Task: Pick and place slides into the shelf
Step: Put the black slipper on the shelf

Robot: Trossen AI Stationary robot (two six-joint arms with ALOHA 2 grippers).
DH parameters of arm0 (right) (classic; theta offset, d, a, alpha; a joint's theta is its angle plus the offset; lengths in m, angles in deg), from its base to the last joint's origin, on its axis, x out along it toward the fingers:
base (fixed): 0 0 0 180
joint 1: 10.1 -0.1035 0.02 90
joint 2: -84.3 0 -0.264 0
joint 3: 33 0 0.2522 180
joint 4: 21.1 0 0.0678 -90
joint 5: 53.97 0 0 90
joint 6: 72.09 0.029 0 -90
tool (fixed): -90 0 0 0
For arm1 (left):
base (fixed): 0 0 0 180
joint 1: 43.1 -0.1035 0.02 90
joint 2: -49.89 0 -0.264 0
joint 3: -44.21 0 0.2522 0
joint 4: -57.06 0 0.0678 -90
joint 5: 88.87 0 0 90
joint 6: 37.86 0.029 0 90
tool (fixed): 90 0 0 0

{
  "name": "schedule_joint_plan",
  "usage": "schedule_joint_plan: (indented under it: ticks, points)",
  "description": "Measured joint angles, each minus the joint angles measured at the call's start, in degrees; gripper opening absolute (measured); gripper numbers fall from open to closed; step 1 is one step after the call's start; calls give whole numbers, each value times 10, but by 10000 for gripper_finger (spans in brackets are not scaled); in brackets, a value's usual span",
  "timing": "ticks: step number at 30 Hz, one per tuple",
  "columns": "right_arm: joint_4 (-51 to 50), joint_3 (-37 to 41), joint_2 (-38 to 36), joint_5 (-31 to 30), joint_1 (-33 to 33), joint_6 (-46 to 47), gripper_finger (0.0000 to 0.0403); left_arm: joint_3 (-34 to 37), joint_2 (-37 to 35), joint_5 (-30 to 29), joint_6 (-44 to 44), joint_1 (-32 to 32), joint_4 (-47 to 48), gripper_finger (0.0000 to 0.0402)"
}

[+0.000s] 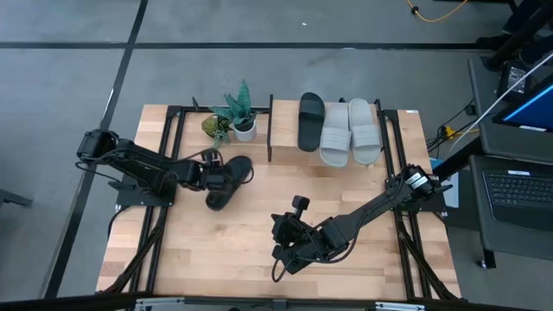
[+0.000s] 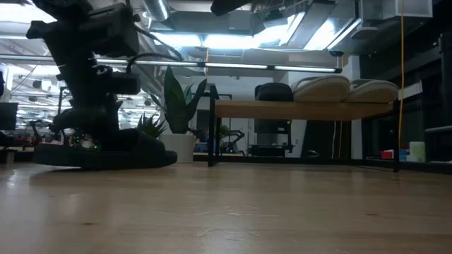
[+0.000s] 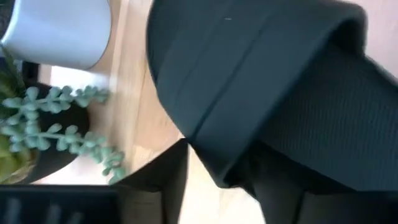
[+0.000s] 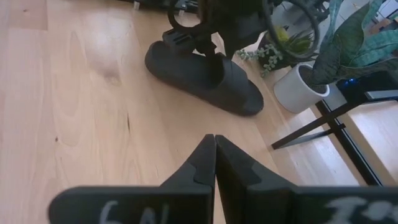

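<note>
One black slide (image 1: pixel 232 183) lies sole down on the table left of centre, also in the low view (image 2: pixel 106 152) and the right wrist view (image 4: pixel 199 74). My left gripper (image 1: pixel 216 173) stands open over it, fingers slanting down at its wide strap (image 3: pixel 261 81). On the shelf (image 1: pixel 285 142) at the far side rest another black slide (image 1: pixel 311 121) and two light grey slides (image 1: pixel 335 134) (image 1: pixel 365 130), side by side on the top board. My right gripper (image 4: pixel 214 140) hangs shut above the table's near middle, touching nothing. My left gripper (image 3: pixel 217 168) has the edge of the strap (image 3: pixel 211 162) between its open fingers: one finger (image 3: pixel 280 196) reaches in under the strap, the other (image 3: pixel 165 180) stands outside it. They come slanting down from the table's left. Whether they touch the strap I cannot tell.
Two potted plants (image 1: pixel 244 117) (image 1: pixel 216 128) stand at the far edge, just left of the shelf and close behind the left gripper. The shelf's thin black legs (image 4: pixel 323 121) reach the table there. Bare wood stretches between the two arms and toward the near edge.
</note>
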Motion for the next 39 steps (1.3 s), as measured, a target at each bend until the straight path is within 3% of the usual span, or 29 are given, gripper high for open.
schedule_joint_plan:
  ticks: [9, 21, 32, 39]
  points:
    - [-4, 0, 0, 0, 0, 11, 12, 0, 0, 8, -86, 0, -19, 13]
    - [-4, 0, 0, 0, 0, 7, 12, 0, 0, 0, -228, 15, -49, 6]
    - [0, 0, 0, 28, 0, -7, 12, -5, -47, 4, -267, 117, -48, 2]
    - [6, 0, 0, 28, -1, -5, 12, -58, -63, -9, -240, 190, -42, 2]
